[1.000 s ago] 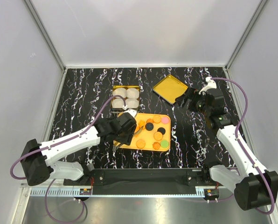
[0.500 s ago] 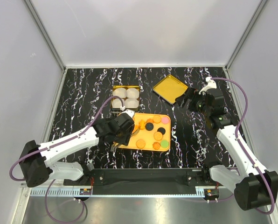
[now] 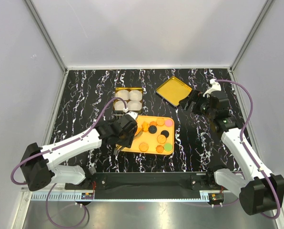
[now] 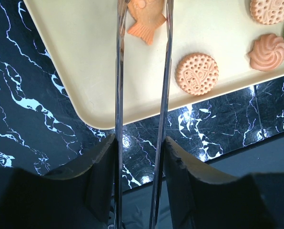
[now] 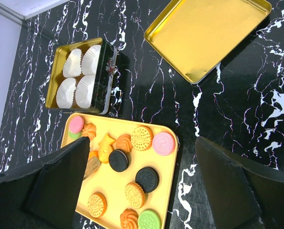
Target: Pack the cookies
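Note:
The cookies lie on a yellow tray point(image 3: 151, 143): orange-tan, black, pink point(image 5: 163, 143) and green ones. My left gripper point(image 3: 126, 131) is at the tray's left edge and is shut on metal tongs point(image 4: 118, 95). The tongs' two blades reach out over the tray point(image 4: 75, 57), one on each side of an orange fish-shaped cookie point(image 4: 144, 21). A round dotted cookie point(image 4: 196, 73) lies just to the right of the blades. My right gripper point(image 3: 192, 101) is open and empty, held above the table to the right of the tray point(image 5: 108, 183).
A gold tin point(image 3: 116, 90) holding white paper cups point(image 5: 77, 76) stands just behind the tray. Its gold lid point(image 3: 173, 90) lies upside down at the back right, near my right gripper. Grey walls close in the black marbled table.
My left gripper has stayed almost still at the tray's left edge with the tongs. The right arm has not moved.

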Robot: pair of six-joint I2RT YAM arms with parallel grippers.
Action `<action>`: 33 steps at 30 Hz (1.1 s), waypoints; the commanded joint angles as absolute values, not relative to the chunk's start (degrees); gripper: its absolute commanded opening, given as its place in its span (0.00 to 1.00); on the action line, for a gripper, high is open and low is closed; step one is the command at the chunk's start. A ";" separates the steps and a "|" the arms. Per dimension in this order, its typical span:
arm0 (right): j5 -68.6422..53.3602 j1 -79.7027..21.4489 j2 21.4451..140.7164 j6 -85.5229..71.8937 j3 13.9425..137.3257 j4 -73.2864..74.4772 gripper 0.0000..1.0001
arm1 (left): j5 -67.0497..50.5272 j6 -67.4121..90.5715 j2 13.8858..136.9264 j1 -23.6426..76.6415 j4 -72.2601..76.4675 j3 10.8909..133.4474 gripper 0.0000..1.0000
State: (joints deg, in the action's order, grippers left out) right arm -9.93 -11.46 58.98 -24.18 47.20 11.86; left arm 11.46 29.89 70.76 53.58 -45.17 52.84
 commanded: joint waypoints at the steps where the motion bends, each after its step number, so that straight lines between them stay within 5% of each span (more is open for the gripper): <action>1: -8.70 -11.34 58.01 -23.20 47.29 10.63 1.00 | 11.16 29.35 70.58 53.17 -43.33 53.79 0.44; 23: -8.79 -11.43 58.01 -23.12 47.46 10.81 1.00 | 13.80 27.07 62.58 49.75 -50.27 60.55 0.39; 33: -9.14 -11.43 58.54 -23.38 47.20 10.55 1.00 | 9.06 21.37 66.09 37.36 -48.08 69.68 0.40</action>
State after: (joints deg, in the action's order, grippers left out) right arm -9.93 -11.46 58.98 -24.18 47.20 11.88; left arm 11.18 24.73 64.58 40.56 -52.07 65.08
